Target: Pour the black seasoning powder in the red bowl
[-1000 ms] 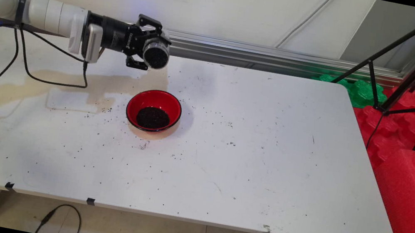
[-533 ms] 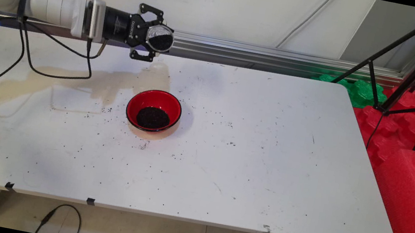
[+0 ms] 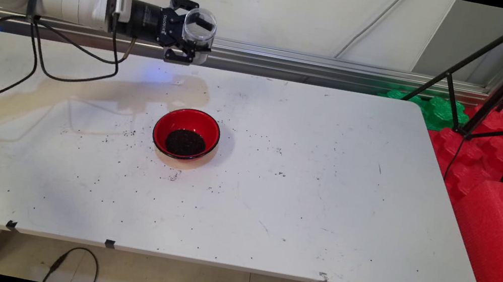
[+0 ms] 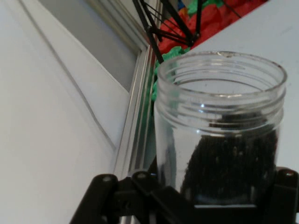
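Two fingers of my gripper (image 3: 191,38) were clamped around a clear plastic jar (image 3: 198,29), one on each side of its lower body, and I held it up in the air above the far left part of the white table (image 3: 301,210), close to the wall. From the hand camera the jar (image 4: 219,126) stood with its threaded open mouth pointing away from me, lidless, and a heap of black grains (image 4: 229,163) sat in its lower part, down by my linkage. In the main view the jar looked roughly upright, with the mouth on top. Nearer the camera, well apart from my gripper, a red bowl (image 3: 186,133) rested on the table with a dark pile of the same kind of grains in its bottom. Loose black specks lay scattered on the tabletop around the bowl. A tan shadow (image 3: 86,93) ran across the table's left side, from near the bowl out toward the left edge.
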You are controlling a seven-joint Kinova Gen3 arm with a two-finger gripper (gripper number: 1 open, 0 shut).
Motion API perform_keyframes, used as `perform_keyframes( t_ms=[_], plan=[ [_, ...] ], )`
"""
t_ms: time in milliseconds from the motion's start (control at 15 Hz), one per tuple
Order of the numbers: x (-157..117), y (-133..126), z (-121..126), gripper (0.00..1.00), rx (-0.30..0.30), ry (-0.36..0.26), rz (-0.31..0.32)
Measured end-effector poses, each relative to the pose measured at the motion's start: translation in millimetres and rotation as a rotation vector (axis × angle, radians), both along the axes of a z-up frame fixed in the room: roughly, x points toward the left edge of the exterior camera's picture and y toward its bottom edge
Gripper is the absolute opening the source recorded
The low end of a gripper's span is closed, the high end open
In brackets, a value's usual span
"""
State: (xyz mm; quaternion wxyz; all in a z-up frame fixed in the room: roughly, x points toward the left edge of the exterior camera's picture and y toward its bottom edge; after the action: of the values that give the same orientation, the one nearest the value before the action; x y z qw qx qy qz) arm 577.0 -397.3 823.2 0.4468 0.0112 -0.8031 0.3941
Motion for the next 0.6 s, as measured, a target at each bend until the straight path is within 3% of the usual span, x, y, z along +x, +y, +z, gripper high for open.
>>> perform_keyframes(
  t_ms=[600],
  plan=[
    [0, -13, -7, 0.00, 0.212, 0.215, 0.082]
  ],
)
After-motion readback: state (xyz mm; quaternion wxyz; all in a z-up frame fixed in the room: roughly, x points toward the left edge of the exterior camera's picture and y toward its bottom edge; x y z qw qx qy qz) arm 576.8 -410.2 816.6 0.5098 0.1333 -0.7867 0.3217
